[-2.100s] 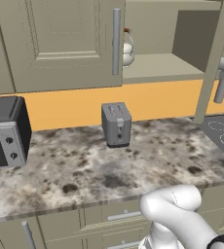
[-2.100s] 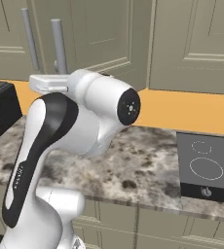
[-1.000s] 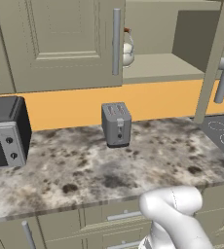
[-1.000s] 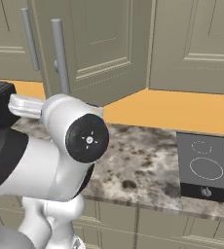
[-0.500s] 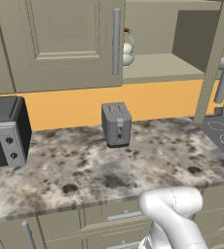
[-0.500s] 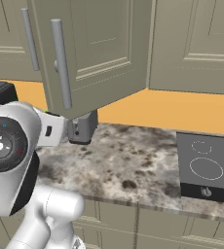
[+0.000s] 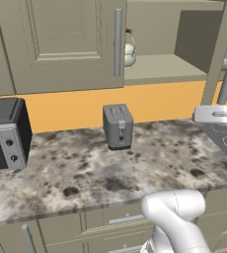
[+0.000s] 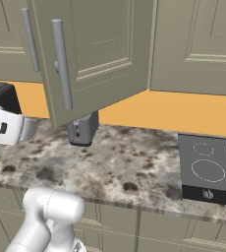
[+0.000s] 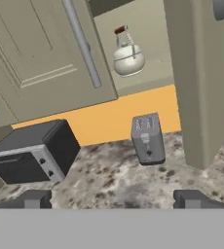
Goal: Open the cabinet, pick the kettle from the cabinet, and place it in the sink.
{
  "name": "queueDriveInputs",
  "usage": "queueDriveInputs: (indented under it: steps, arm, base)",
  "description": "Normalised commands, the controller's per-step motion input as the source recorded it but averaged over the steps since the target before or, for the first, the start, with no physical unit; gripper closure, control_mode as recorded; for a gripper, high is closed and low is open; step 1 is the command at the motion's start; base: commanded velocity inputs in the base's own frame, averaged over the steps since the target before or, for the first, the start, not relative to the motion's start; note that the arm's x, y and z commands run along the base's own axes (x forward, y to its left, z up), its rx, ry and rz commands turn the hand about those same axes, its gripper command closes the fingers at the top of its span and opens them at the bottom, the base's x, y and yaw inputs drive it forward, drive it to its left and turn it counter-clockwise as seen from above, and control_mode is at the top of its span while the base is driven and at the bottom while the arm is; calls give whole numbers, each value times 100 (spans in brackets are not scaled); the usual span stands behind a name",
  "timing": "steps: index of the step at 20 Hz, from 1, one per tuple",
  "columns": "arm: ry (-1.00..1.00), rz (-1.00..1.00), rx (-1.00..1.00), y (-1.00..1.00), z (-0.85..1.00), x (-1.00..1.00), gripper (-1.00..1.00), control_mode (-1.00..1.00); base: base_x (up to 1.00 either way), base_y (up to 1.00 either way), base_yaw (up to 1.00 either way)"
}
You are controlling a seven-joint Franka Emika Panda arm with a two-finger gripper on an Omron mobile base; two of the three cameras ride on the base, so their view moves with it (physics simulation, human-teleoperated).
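Note:
The cabinet (image 7: 61,44) has its left door shut and its right door (image 8: 95,49) swung open. Inside on the shelf stands the cream-white kettle (image 9: 128,59), upright, its wire handle topped by a reddish-brown piece. From the left base view the kettle (image 7: 129,50) is partly hidden behind the shut door's edge. My gripper (image 9: 113,199) is open with nothing between its fingertips (image 9: 34,198). It hangs over the counter well short of the kettle and below it, facing it. The open door (image 9: 201,82) stands to the gripper's right. The sink is out of view.
A grey toaster (image 9: 148,138) stands on the speckled counter (image 7: 86,173) under the shelf, between gripper and kettle. A dark microwave (image 7: 2,133) sits at the left. A black cooktop (image 8: 208,167) lies at the right. The arm's wrist (image 7: 218,116) hangs beside the open door's handle.
The arm has swung aside and down, uncovering the open door in the right base view. Its wrist has come into the left base view at the right. The jaws stayed open.

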Motion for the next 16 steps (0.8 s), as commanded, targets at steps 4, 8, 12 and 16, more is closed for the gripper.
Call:
queueDriveInputs:
  steps: [4, 8, 12, 16]
  arm:
    - [1, -20, 0, 54, -1, 4, -100, -100]
    - [0, -29, 0, 45, -7, 27, -100, -100]
    - [0, -32, -2, 24, -6, 39, -100, -100]
    - [0, -20, 0, 16, -2, 36, -100, -100]
  base:
    - [0, 0, 0]
    - [0, 0, 0]
    - [0, 0, 0]
    - [0, 0, 0]
